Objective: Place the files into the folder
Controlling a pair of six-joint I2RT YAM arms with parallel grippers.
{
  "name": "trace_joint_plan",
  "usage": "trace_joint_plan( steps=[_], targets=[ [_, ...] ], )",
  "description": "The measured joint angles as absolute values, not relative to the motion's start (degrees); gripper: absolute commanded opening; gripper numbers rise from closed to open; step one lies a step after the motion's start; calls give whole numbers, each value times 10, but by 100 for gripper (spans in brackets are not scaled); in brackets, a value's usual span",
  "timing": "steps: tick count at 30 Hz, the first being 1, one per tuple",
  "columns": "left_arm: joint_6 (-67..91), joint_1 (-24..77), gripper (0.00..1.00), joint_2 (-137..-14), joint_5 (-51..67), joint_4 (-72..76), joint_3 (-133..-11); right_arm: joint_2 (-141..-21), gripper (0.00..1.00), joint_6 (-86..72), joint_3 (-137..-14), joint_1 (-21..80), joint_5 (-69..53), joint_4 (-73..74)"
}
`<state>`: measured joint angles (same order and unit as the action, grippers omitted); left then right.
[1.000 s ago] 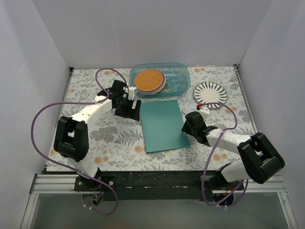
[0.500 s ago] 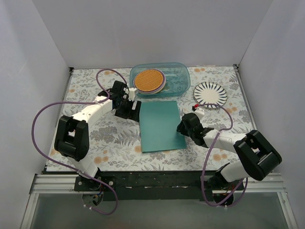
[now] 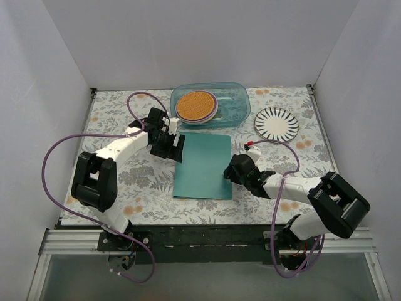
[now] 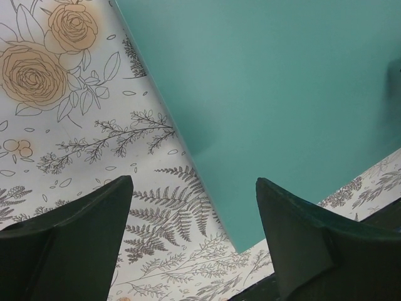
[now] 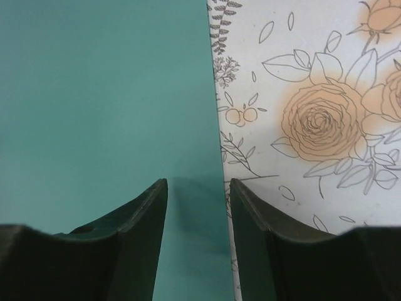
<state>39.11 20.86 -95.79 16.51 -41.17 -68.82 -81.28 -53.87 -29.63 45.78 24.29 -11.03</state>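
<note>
The folder (image 3: 203, 166) is hemmed on the far side by the blue container (image 3: 241, 103), at its far-left corner by the left gripper (image 3: 178, 147), and at its right edge by the right gripper (image 3: 230, 170). Bare tablecloth (image 3: 144, 188) is seen on its near and left sides.

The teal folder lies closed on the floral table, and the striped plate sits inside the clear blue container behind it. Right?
Not quite: the top view shows the striped plate on the table to the right of the clear blue container, not inside it. The teal folder does lie closed on the table.

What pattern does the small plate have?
The plate has black-and-white radial stripes; top external view.
</note>
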Motion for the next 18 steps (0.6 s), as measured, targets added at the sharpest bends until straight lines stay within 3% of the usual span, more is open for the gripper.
trace_joint_plan(
  steps=[1, 2, 3, 18],
  targets=[
    [390, 209, 84, -958, 164, -413, -688, -809, 59, -538, -298, 458, 243, -102],
    [389, 209, 87, -957, 162, -416, -688, -804, 91, -536, -302, 458, 244, -85],
    [388, 209, 98, -955, 158, -420, -688, -797, 99, -533, -306, 458, 244, -66],
    [374, 205, 98, -771, 81, -478, -720, -607, 98, -300, -474, 471, 181, 183]
  ],
)
